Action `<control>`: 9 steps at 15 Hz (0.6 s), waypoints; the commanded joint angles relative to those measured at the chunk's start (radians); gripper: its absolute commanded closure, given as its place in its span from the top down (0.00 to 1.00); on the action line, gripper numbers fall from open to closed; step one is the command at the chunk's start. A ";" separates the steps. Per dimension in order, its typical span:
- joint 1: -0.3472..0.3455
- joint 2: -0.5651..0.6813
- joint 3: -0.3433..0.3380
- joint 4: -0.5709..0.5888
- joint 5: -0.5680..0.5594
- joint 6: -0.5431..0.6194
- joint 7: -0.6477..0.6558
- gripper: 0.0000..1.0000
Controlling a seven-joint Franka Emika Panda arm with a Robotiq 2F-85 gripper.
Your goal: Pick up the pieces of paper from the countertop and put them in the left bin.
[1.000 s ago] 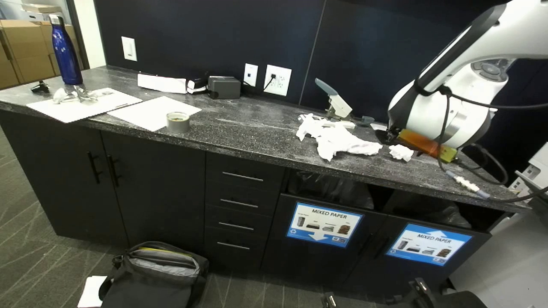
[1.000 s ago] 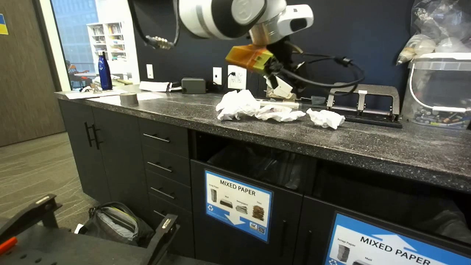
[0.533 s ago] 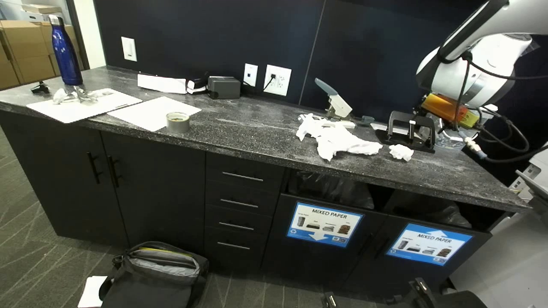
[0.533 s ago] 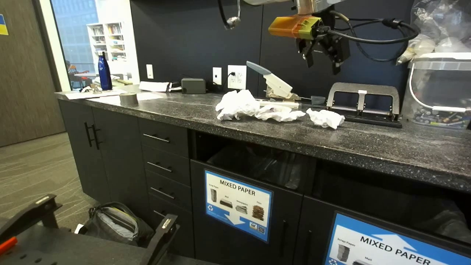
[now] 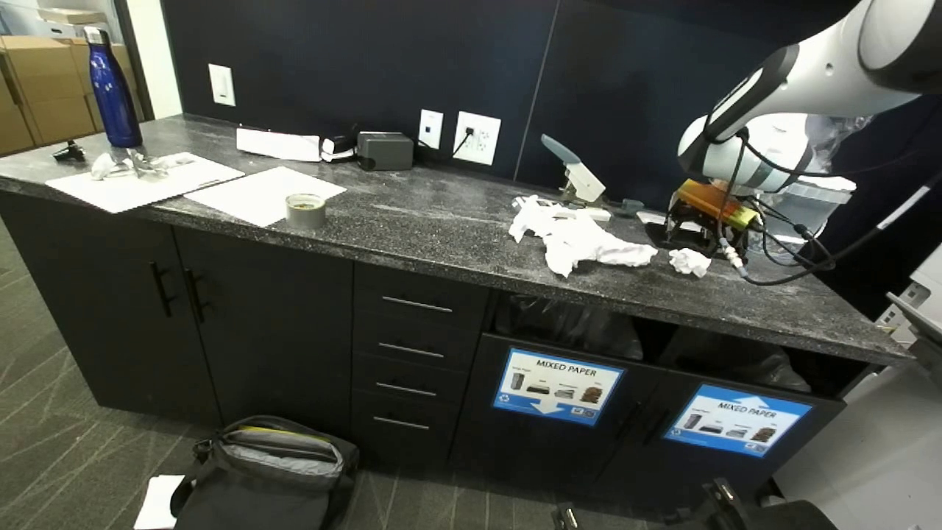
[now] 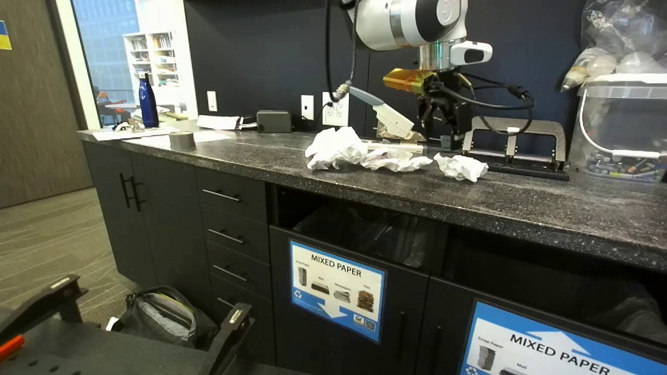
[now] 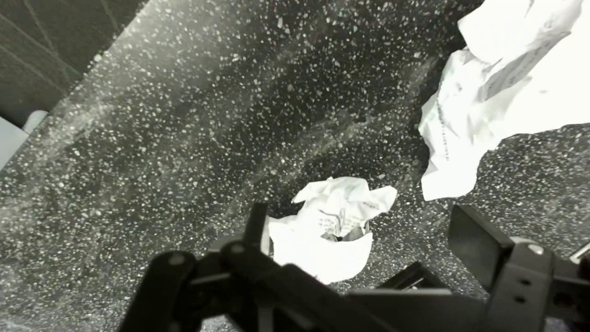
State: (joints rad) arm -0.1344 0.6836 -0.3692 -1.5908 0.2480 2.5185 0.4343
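Dark grey speckled stone countertop [image 5: 412,221], near-black wall [image 5: 309,66] behind. Below the black two-fingered gripper [image 7: 362,221]: black built-in left bin [image 5: 533,449], matching right bin [image 5: 684,467], each holding one glossy plastic liner [image 5: 589,324]. Rightward, one clear plastic bucket [image 6: 615,120], small coloured cylinders [image 6: 620,167] inside. Fingers [image 7: 479,244] spread wide; one small crumpled white paper scrap [image 7: 322,253] beneath, larger white paper heap [image 6: 336,148] leftward, pieces uncountable.

- Left bin [image 6: 333,349], on the left label [image 6: 337,284]: "MIXED PAPER", down arrow [image 6: 332,311], recycling sign [image 6: 297,295], QR code [image 6: 370,326]; captions blurred.
- Right bin [image 6: 454,299], on the right label [image 6: 552,362]: "MIXED PAPER", "Scrap Paper", "Mail", up arrow [image 6: 555,336].
- Pieces of paper [image 7: 322,251]: print too small to read.
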 commanded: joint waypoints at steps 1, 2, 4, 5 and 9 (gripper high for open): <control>-0.061 0.143 0.025 0.240 -0.038 -0.112 0.098 1.00; -0.073 0.175 0.027 0.290 -0.040 -0.137 0.114 1.00; -0.094 0.231 0.031 0.381 -0.039 -0.188 0.142 1.00; -0.105 0.256 0.034 0.420 -0.039 -0.211 0.152 1.00; -0.143 0.341 0.040 0.553 -0.049 -0.300 0.186 1.00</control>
State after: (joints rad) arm -0.2314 0.9395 -0.3511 -1.1960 0.2352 2.2952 0.5694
